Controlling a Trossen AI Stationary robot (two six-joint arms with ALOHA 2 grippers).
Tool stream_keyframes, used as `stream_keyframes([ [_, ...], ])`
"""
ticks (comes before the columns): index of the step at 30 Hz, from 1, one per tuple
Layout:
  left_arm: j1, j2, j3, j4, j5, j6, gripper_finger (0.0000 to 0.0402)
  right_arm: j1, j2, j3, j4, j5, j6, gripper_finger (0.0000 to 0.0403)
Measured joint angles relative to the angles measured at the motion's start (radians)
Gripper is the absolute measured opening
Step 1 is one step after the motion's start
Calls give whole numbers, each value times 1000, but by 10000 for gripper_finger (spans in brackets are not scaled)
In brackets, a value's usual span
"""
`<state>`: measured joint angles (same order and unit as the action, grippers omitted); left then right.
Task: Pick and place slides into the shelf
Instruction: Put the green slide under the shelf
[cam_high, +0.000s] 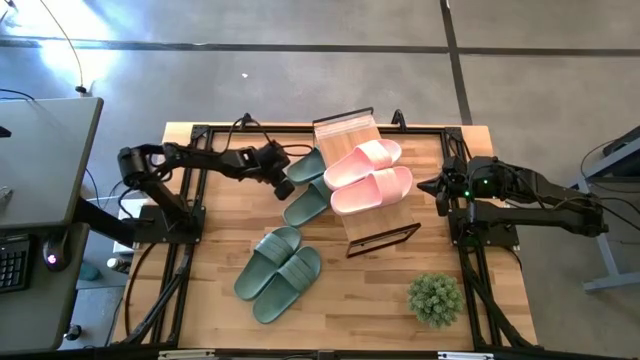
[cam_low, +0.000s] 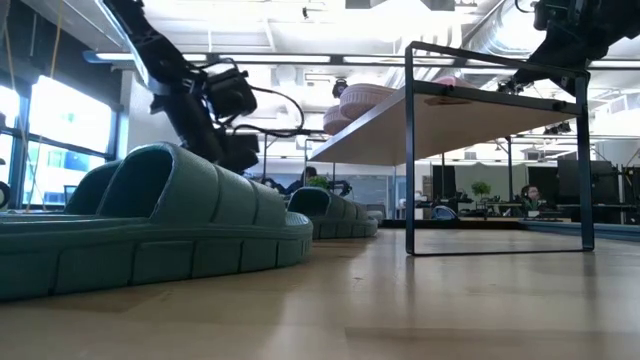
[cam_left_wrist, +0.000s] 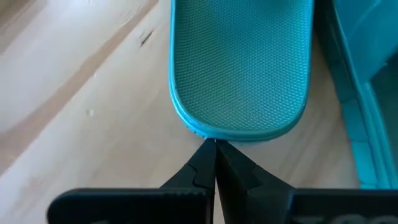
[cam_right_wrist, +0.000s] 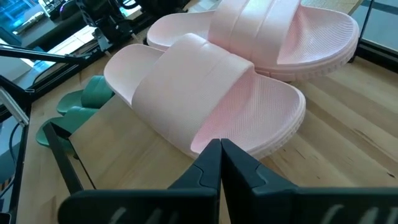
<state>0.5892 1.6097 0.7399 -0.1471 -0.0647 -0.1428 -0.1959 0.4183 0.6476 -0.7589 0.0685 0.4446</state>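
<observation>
The shelf (cam_high: 345, 135) stands mid-table with a pale pink pair of slides (cam_high: 370, 175) lying on its wooden top. One green pair (cam_high: 308, 200) lies on the table at the shelf's left side. A second green pair (cam_high: 278, 272) lies nearer the front edge. My left gripper (cam_left_wrist: 215, 144) is shut and slants down. Its tips are at the rounded end of a green slide (cam_left_wrist: 239, 68) of the pair by the shelf. My right gripper (cam_right_wrist: 220, 144) hangs shut just right of the shelf, facing the nearer pink slide (cam_right_wrist: 205, 93). My left gripper's shut fingertips (cam_left_wrist: 211, 148) stand right at the rim of the green slide's rounded end (cam_left_wrist: 211, 134), slanting down along the slide's length. I cannot tell whether they touch the rim. The slide lies flat on the table, sole down.
A small potted plant (cam_high: 435, 297) stands at the front right. The second slide (cam_left_wrist: 367, 93) of the same pair lies close beside the one at my left gripper. Black frame rails (cam_high: 190, 200) run along the table's left and right sides. Bare wood lies at the front centre.
</observation>
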Motion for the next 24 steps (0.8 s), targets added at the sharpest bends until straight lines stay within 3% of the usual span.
stream_keyframes([
  [11, 1, 105, 134, -3, -88, 68, 0, 0, 0, 0, 0, 0, 0, 0],
  [24, 40, 106, 150, -2, -104, 93, 0, 0, 0, 0, 0, -1, 0, 0],
])
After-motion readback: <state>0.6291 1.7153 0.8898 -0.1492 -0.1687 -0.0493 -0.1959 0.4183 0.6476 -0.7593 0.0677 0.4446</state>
